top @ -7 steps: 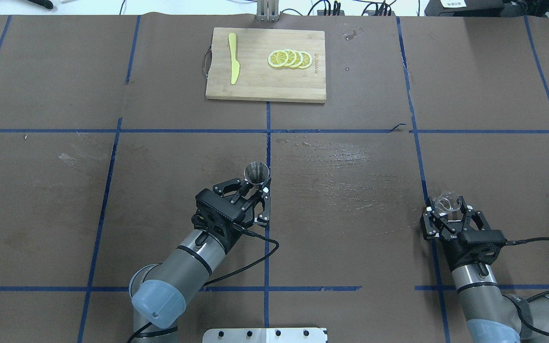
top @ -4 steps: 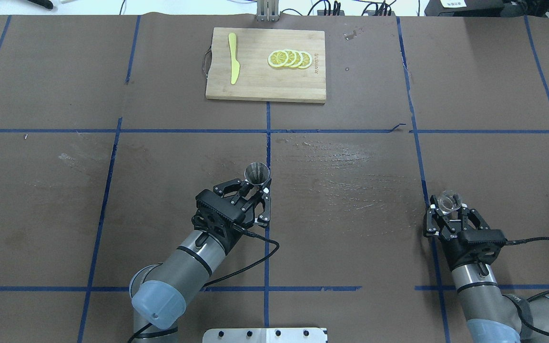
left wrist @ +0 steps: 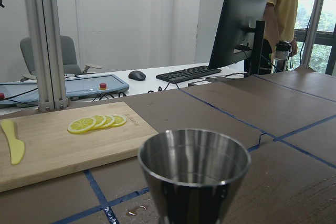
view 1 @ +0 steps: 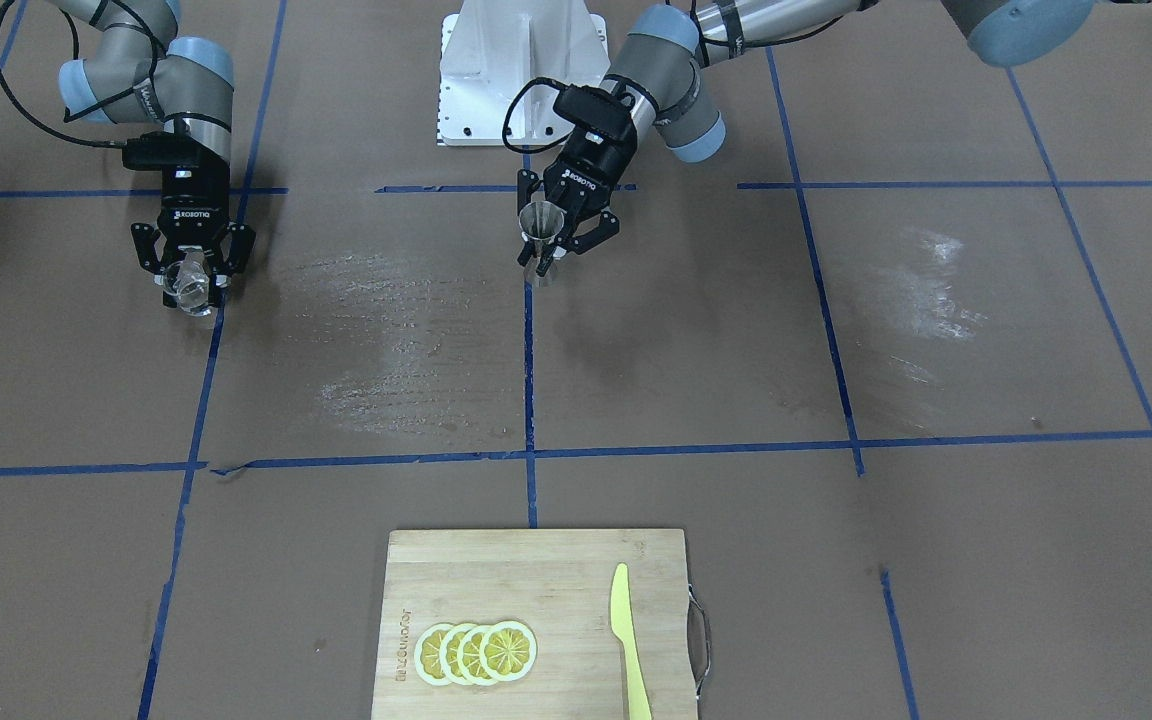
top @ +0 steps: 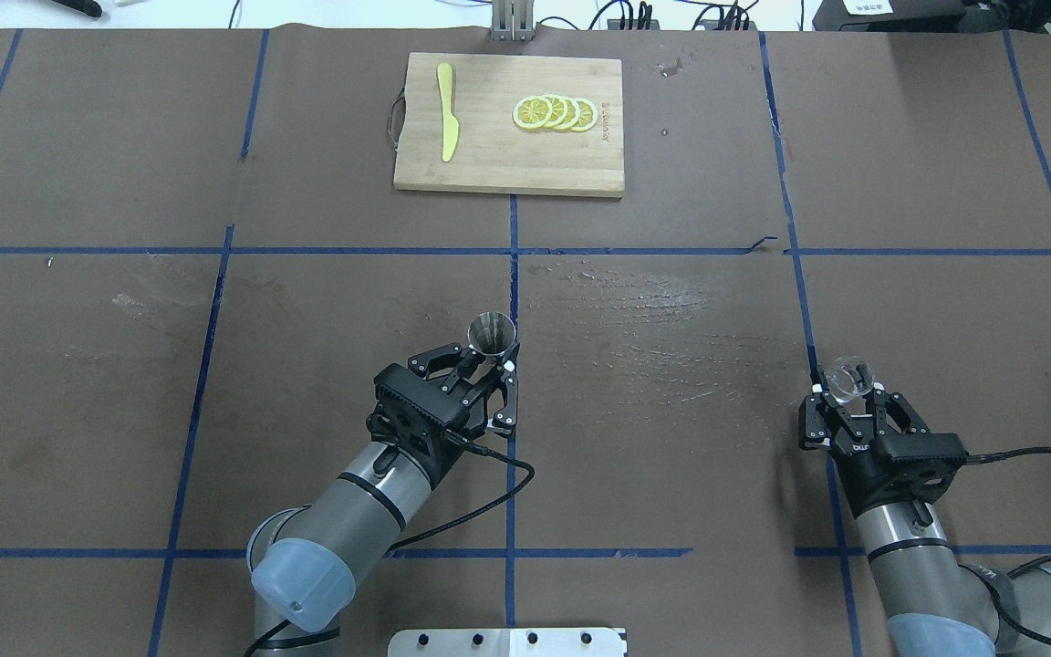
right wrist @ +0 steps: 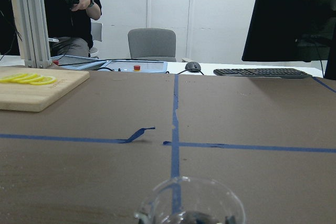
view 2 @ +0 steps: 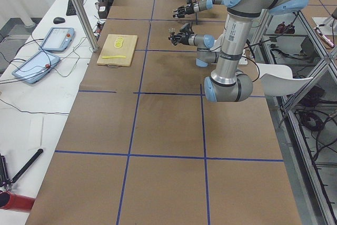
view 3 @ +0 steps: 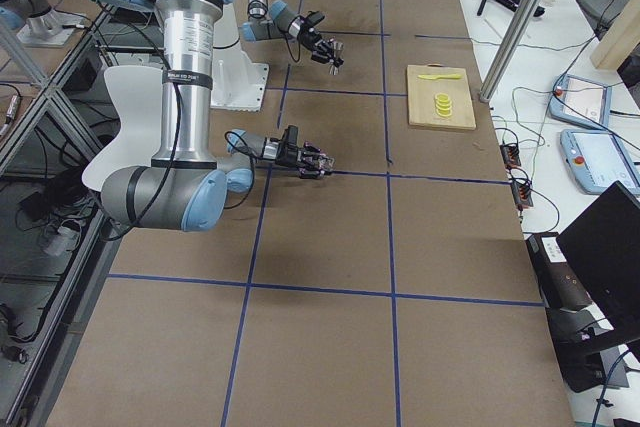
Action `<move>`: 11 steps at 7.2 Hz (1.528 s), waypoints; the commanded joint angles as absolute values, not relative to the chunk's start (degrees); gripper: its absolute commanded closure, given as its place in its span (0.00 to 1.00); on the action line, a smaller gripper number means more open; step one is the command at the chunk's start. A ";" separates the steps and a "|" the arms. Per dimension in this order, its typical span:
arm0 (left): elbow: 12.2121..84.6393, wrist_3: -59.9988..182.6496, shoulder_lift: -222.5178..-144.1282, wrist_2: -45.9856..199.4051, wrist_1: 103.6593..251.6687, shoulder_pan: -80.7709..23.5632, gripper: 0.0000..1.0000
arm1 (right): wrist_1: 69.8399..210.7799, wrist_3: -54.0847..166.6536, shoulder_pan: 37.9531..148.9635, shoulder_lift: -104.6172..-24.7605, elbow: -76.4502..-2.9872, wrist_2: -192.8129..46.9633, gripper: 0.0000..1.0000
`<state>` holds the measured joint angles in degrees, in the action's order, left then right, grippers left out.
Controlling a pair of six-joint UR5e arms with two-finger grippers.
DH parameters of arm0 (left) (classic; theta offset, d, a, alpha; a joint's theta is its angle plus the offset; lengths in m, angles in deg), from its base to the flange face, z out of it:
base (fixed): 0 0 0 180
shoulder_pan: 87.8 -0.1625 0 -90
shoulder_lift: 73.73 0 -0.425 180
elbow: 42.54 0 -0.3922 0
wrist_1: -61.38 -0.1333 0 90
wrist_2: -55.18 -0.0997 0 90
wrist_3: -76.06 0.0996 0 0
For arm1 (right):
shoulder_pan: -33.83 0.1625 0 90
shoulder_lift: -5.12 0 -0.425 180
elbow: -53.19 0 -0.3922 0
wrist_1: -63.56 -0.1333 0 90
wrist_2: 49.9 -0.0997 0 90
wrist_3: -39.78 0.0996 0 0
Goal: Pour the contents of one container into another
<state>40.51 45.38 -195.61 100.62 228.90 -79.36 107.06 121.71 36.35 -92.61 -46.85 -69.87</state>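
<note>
The steel jigger (top: 493, 331) is held upright in the air near the table's centre line, and my left gripper (top: 492, 359) is shut on its waist. Its open top cone fills the lower middle of the left wrist view (left wrist: 194, 171). From the front, the jigger (view 1: 542, 222) sits between the left gripper's (view 1: 543, 245) fingers. At the right, my right gripper (top: 849, 394) is shut on the clear glass cup (top: 850, 380), which is held roughly upright. The cup's rim (right wrist: 190, 205) shows at the bottom edge of the right wrist view. I cannot tell what is in the cup (view 1: 186, 288).
A wooden cutting board (top: 507, 155) lies at the far middle with lemon slices (top: 555, 112) and a yellow knife (top: 446, 123) on it. A wet, smeared patch (top: 653, 301) marks the brown table cover between the arms. Blue tape lines cross the table.
My right gripper has shifted slightly left with the glass cup, and the cup has been lifted slightly. The left gripper and jigger have not moved.
</note>
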 commanded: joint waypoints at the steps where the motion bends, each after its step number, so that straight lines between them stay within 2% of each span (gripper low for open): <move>1: 40.51 45.38 -195.55 100.62 228.82 -79.36 1.00 | 107.24 109.88 36.29 -91.22 -54.97 -70.55 0.92; 4: 40.51 45.38 -195.72 100.62 228.82 -79.54 1.00 | 109.43 102.98 36.29 -76.66 -55.09 -70.64 0.95; 5: 40.51 45.38 -195.72 100.62 228.82 -79.54 1.00 | 110.92 101.76 36.20 -71.75 -55.18 -71.78 0.99; 7: 40.34 45.73 -195.46 100.53 228.73 -79.54 1.00 | 111.72 92.30 36.02 -66.63 -55.62 -73.81 1.00; 11: 40.07 49.85 -195.19 100.27 228.38 -79.71 1.00 | 122.76 90.85 37.60 -61.78 -55.88 -73.90 1.00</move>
<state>40.13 48.06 -195.22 100.42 228.41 -79.67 118.29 91.56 36.88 -63.85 -55.80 -73.88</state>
